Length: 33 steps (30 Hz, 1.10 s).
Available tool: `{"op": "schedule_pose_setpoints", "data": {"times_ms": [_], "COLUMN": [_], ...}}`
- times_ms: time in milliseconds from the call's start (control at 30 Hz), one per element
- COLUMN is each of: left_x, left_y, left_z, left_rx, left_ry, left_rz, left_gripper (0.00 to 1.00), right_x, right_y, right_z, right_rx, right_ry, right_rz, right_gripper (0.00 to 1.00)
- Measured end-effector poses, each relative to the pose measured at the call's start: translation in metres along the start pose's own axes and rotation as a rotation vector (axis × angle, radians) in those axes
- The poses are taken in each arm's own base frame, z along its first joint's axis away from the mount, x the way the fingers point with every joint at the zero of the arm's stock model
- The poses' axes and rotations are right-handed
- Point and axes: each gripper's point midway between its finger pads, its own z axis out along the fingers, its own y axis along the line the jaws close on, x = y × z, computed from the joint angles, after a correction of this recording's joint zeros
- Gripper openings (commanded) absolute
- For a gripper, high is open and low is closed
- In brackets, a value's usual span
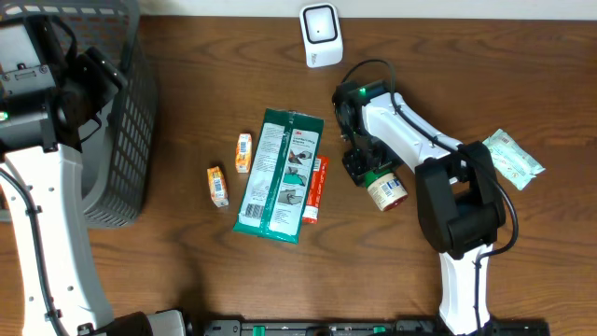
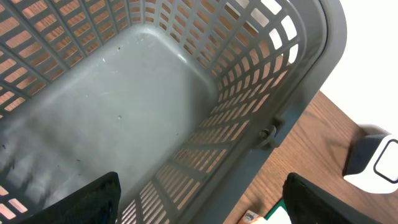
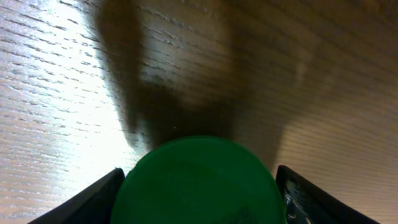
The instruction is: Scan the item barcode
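Note:
A small jar (image 1: pixel 386 191) with a green lid (image 3: pixel 199 180) lies on its side on the wooden table, right of centre. My right gripper (image 1: pixel 364 169) straddles the lid end, and the lid fills the space between its fingers (image 3: pixel 96 200). The left finger looks against the lid; a thin gap shows at the right finger, so the jaws stand open around it. The jar's label and any barcode are hidden in the wrist view. The white scanner (image 1: pixel 320 35) stands at the table's far edge. My left gripper (image 2: pixel 199 202) hangs open over the grey basket (image 2: pixel 124 93), holding nothing.
The grey basket (image 1: pixel 121 140) sits at the left. A green packet (image 1: pixel 280 175), a thin red box (image 1: pixel 316 189) and two small orange boxes (image 1: pixel 243 152) (image 1: pixel 217 186) lie mid-table. A green-white pouch (image 1: pixel 511 159) lies at the right. The scanner (image 2: pixel 380 165) shows in the left wrist view.

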Motion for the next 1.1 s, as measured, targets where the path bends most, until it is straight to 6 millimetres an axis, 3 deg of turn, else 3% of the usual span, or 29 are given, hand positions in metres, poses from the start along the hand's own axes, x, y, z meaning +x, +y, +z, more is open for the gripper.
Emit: {"op": "schedule_pose_setpoints", "data": {"times_ms": [133, 200, 400, 833, 1100], "left_x": [0.0, 0.0, 0.0, 0.0, 0.0], "left_y": [0.0, 0.0, 0.0, 0.0, 0.0], "left_z": [0.0, 0.0, 0.0, 0.0, 0.0], "left_rx": [0.0, 0.0, 0.0, 0.0, 0.0], "left_ry": [0.0, 0.0, 0.0, 0.0, 0.0], "left_rz": [0.0, 0.0, 0.0, 0.0, 0.0], "left_gripper": [0.84, 0.84, 0.84, 0.84, 0.84], "right_x": [0.002, 0.002, 0.004, -0.013, -0.036], "right_y": [-0.001, 0.0, 0.002, 0.015, 0.022], "right_z": [0.0, 0.0, -0.002, -0.021, -0.076], "right_rx": [0.003, 0.003, -0.013, -0.104, -0.198], "right_ry": [0.008, 0.008, 0.017, -0.077, -0.313], "right_rz": [-0.003, -0.004, -0.011, -0.002, 0.028], "right_gripper": [0.59, 0.47, 0.36, 0.36, 0.34]}}
